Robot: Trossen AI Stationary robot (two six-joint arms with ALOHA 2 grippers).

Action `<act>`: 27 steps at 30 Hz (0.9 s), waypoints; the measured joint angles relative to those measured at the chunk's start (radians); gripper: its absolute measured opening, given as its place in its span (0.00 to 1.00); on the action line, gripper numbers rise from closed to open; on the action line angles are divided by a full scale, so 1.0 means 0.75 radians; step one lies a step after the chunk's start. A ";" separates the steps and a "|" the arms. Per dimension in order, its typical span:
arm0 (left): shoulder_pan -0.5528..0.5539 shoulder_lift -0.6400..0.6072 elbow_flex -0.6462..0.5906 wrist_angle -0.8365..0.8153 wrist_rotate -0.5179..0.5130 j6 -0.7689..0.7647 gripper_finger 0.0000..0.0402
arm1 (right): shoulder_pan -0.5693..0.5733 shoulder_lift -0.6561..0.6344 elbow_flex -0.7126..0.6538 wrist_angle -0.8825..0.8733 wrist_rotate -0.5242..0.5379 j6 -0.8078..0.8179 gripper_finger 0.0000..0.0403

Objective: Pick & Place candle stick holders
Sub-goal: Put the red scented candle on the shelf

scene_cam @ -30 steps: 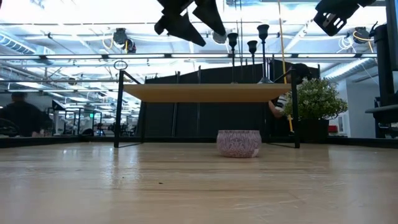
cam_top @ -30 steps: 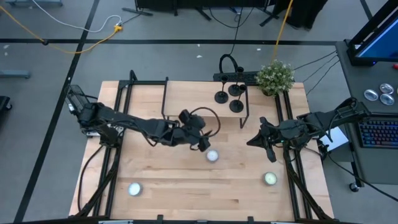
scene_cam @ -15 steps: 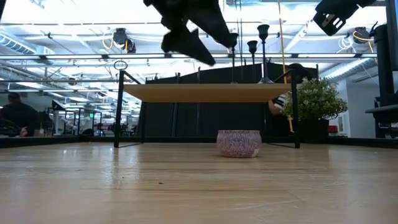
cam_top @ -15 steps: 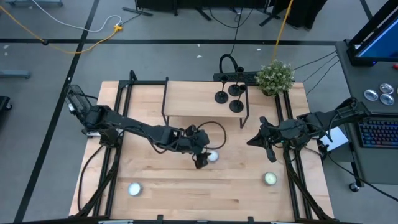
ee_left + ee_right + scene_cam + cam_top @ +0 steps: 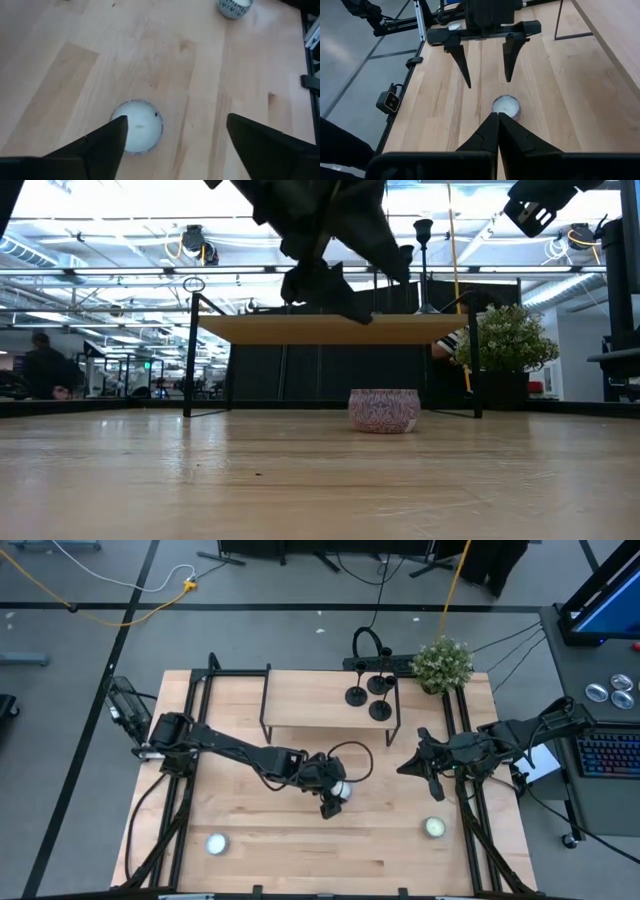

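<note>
Three black candle stick holders [image 5: 372,697] stand on their round bases at the right end of a raised wooden shelf [image 5: 310,700] at the table's far side; their stems show in the low view [image 5: 424,240]. My left gripper [image 5: 335,797] is open and hovers above a white tealight [image 5: 342,791] at mid-table, its fingers [image 5: 117,131] apart on either side, clear of the tealight [image 5: 137,132]. My right gripper [image 5: 412,766] is shut and empty, held above the table's right side.
Two more white tealights lie near the front edge, one at the left [image 5: 217,843] and one at the right [image 5: 434,827]. A potted plant [image 5: 442,662] stands at the far right corner. The shelf's black legs [image 5: 190,355] stand on the table.
My left gripper has gone toward the table's near edge and a little right, and down, until it stands over the middle tealight. The tealight has stayed where it was.
</note>
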 joint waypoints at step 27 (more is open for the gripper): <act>0.005 0.202 0.001 0.010 -0.148 0.113 0.91 | 0.000 0.001 0.001 -0.009 -0.005 0.000 0.00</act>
